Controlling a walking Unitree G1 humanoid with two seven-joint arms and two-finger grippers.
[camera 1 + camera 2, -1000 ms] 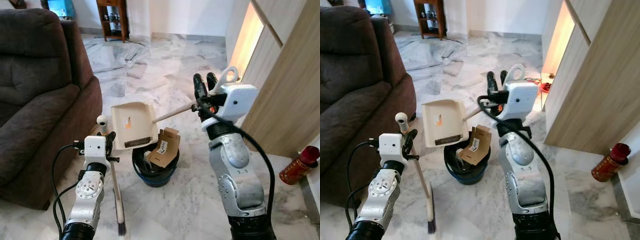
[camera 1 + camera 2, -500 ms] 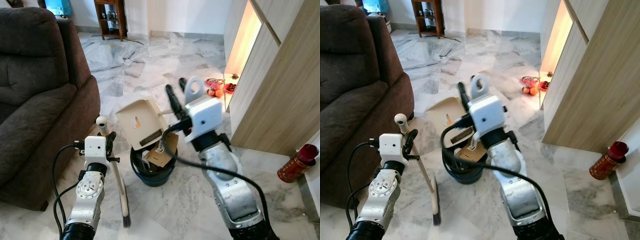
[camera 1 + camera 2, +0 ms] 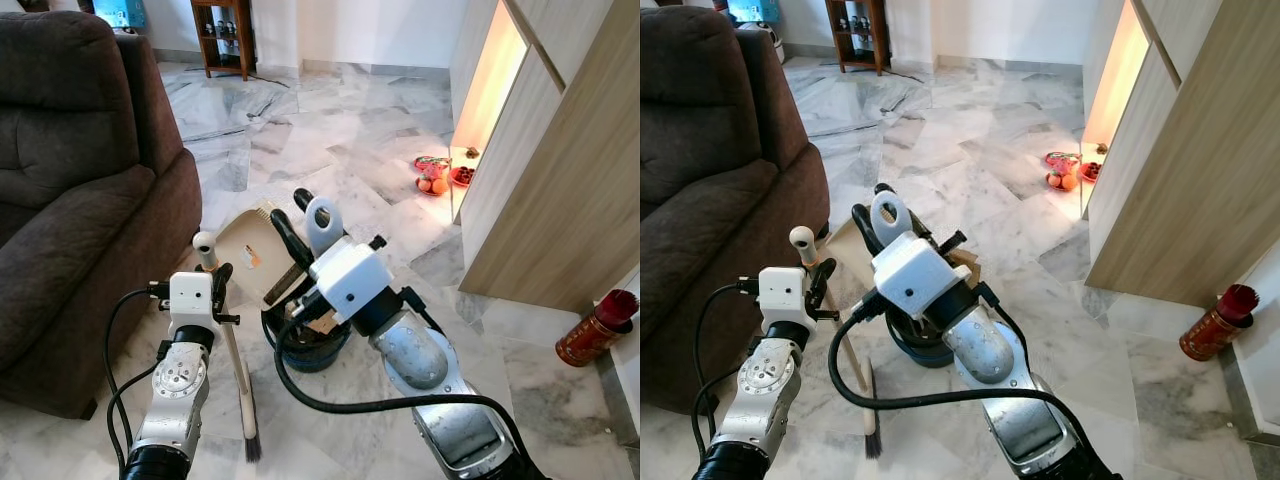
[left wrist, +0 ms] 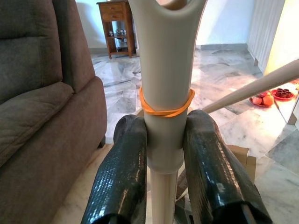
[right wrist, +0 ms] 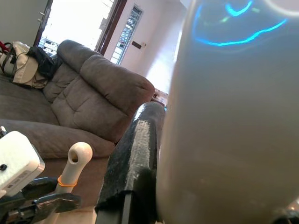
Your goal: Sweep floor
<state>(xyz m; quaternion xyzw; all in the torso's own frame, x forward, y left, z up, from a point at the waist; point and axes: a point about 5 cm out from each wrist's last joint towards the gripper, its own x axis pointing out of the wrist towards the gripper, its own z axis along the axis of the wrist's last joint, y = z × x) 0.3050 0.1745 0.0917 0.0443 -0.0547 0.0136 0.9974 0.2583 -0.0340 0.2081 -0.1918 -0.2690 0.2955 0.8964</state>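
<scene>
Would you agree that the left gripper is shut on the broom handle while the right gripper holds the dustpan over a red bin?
Not quite: the bin is dark blue, as the left eye view shows. The rest holds: the left gripper is shut on the broom handle, and the right gripper holds the dustpan over it.

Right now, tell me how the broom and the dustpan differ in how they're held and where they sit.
The broom stands nearly upright in the left claw, bristles on the marble floor; the dustpan is off the floor, tipped steeply at the dark bin, its handle in the right claw. The broom is a thin pole beside the sofa; the dustpan is a broad flat scoop. Both are cream plastic.
</scene>
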